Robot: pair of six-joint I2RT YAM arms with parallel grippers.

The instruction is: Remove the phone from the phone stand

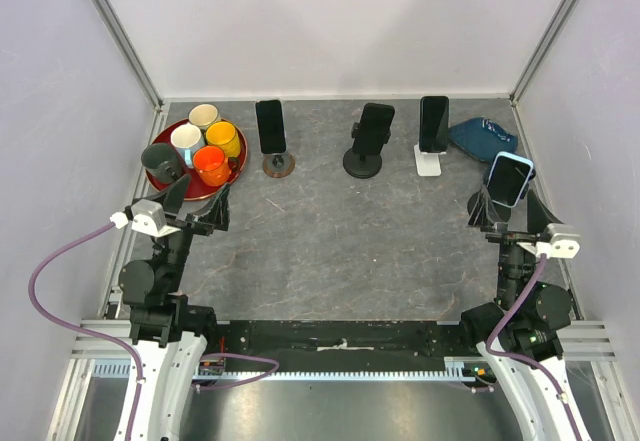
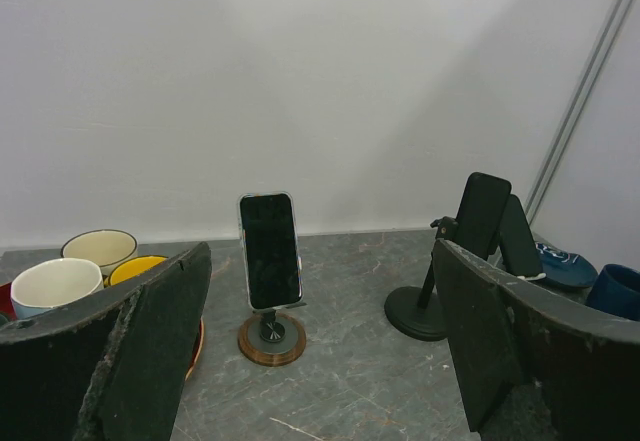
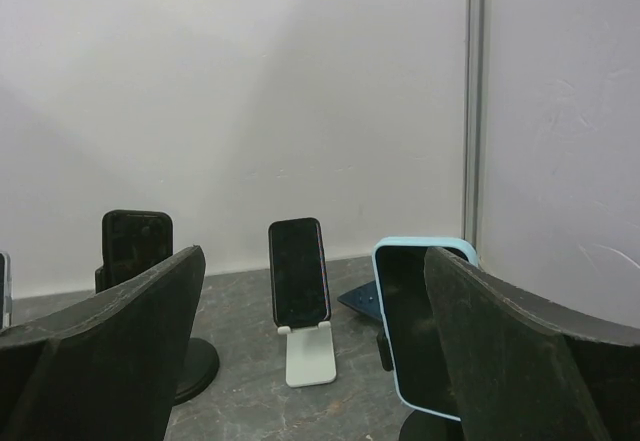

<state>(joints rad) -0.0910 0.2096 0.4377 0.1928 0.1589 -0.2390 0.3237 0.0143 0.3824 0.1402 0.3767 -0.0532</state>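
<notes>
Phone in light-blue case (image 1: 510, 178), right of frame, on black stand (image 3: 415, 429): right end effector (image 1: 512, 213) and left end effector (image 1: 197, 201) wide, empty. I'd pinch case edges, lift straight up.

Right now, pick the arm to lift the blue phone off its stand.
Right. The right gripper, open, faces the blue phone close up; the left gripper is far off by the cups.

The desk (image 1: 330, 251) looks like matt grey stone, faintly veined. The phone (image 2: 270, 251) has a glossy black screen; its stand (image 2: 271, 339) has a black base. The cups (image 1: 211, 164) shine like glaze. My left end effector (image 2: 322, 261) has matt black fingers (image 2: 150, 351), rough-edged.
</notes>
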